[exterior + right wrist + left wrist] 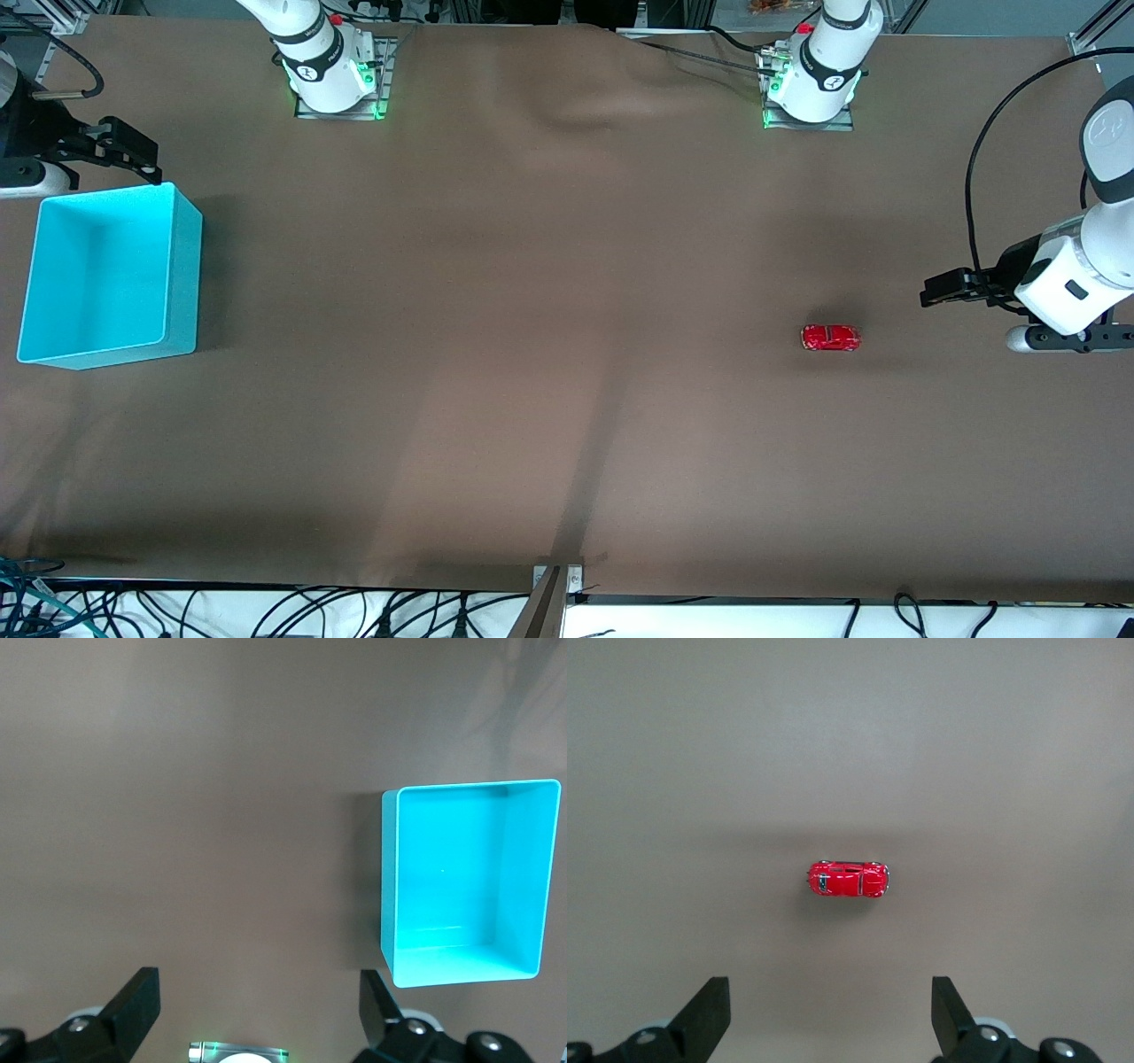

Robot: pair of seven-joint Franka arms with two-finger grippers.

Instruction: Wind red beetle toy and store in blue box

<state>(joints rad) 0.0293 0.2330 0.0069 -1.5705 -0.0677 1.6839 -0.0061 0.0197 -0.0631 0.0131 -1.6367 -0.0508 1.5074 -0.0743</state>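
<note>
Left wrist view: nothing started, I judge.
My left tool (831, 1019) gapes above the car (849, 879); right tool (257, 1014) gapes near the empty box (388, 877).

Table (532, 354): covered by a brown cloth — slightly rumpled near the top edge.
Front edge: tangled cables (266, 611) over white — a metal bracket (558, 580) at mid-edge.

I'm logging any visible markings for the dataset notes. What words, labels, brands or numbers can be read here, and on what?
None can be read.
Red beetle toy: no legible lettering or plate.
Blue box: plain walls, no label.
Arm bases carry a small round emblem, too small to read.
</note>
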